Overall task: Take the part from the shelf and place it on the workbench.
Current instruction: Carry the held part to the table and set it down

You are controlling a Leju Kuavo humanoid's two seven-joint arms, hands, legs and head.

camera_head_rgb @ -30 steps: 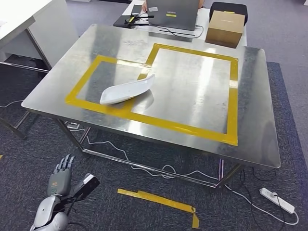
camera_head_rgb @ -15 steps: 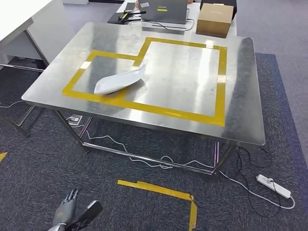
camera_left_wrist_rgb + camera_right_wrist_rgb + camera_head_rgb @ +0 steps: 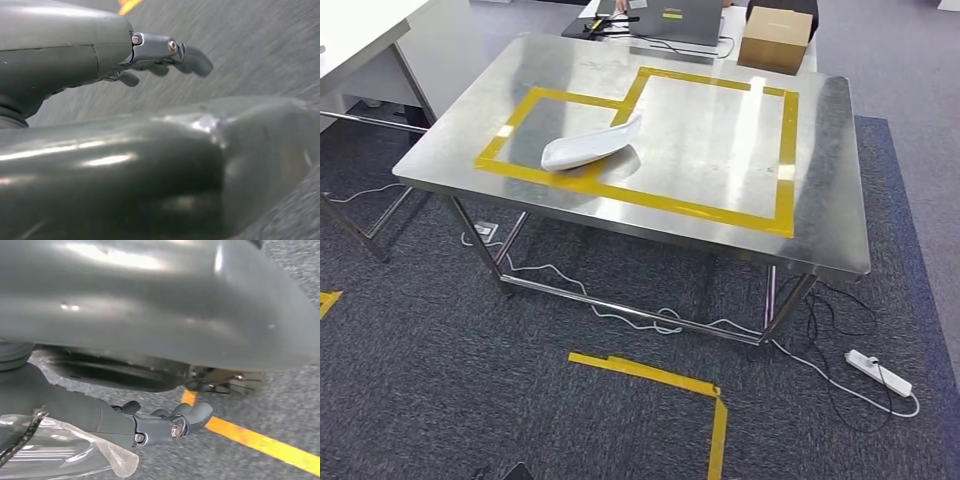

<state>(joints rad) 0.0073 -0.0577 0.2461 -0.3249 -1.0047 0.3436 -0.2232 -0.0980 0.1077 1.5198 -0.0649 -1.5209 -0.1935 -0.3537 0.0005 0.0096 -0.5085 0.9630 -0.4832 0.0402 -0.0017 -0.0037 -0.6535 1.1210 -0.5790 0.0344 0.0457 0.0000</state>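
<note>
Hanging low beside the robot's body, the left hand point(image 3: 166, 52) shows in its wrist view with dark fingers point(image 3: 192, 60) stretched out nearly straight over grey carpet, apart from one another and closed on nothing; the picture is blurred. Right hand point(image 3: 166, 425), likewise low: fingers point(image 3: 196, 415) gently curved, extended over the carpet, nothing between them; a clear plastic wrap point(image 3: 71, 455) covers the wrist behind it, and a yellow floor tape line point(image 3: 260, 442) runs across the carpet just past the fingertips. Item of the task: one white part point(image 3: 592, 147), long, shallow and curved like a shell or tray, with one pointed end raised; glossy surface. Location: on the steel workbench point(image 3: 833, 180), lying across the corner of the yellow tape outline point(image 3: 697, 208) where the smaller rectangle joins the larger, well apart from both hands. Beyond the far edge of the workbench: a brown cardboard box point(image 3: 776, 38) and a grey laptop point(image 3: 682, 18). On the floor: loose cables under the workbench, a white power strip point(image 3: 878, 373) to the right, and an L-shaped strip of yellow tape point(image 3: 667, 385) on the dark carpet.
</note>
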